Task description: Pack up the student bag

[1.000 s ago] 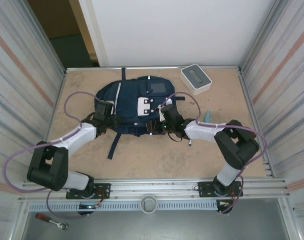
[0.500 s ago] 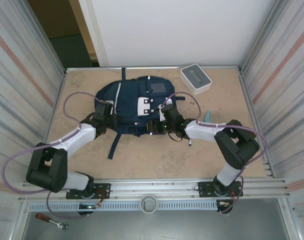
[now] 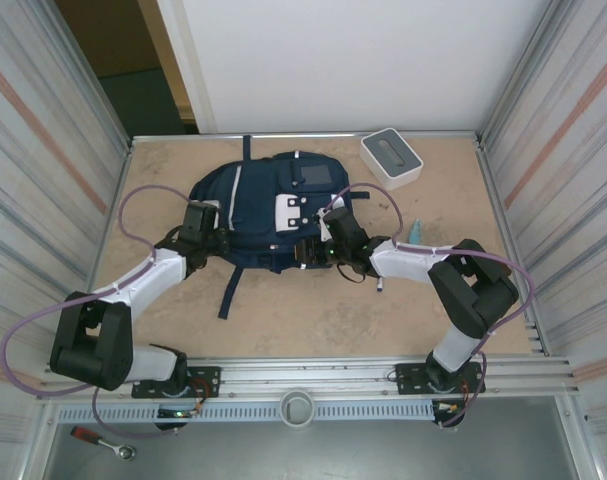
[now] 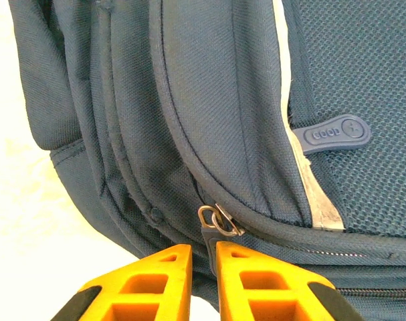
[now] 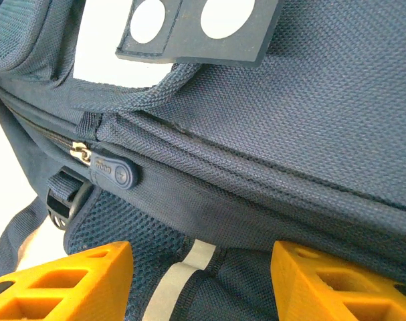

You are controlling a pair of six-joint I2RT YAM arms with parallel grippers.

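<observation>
The student bag (image 3: 263, 200), navy with white patches, lies flat at the middle back of the table. My left gripper (image 3: 211, 240) is at its left near edge. In the left wrist view, the left gripper (image 4: 204, 251) has its orange fingers almost together on a dark rubber zipper pull (image 4: 211, 235) hanging from a metal ring (image 4: 216, 219). My right gripper (image 3: 308, 250) is at the bag's near edge, right of centre. In the right wrist view, the right gripper (image 5: 201, 267) stands open over mesh and a reflective stripe (image 5: 182, 274), and another zipper pull (image 5: 112, 170) lies up to the left.
A white box (image 3: 391, 158) stands at the back right. A small teal object (image 3: 415, 232) lies right of the bag, beside the right arm. A dark strap (image 3: 226, 285) trails from the bag toward the near edge. Metal walls close in both sides.
The left gripper's fingers have closed in around the zipper pull. The left forearm has shifted slightly to the left. The right arm and the bag have not moved.
</observation>
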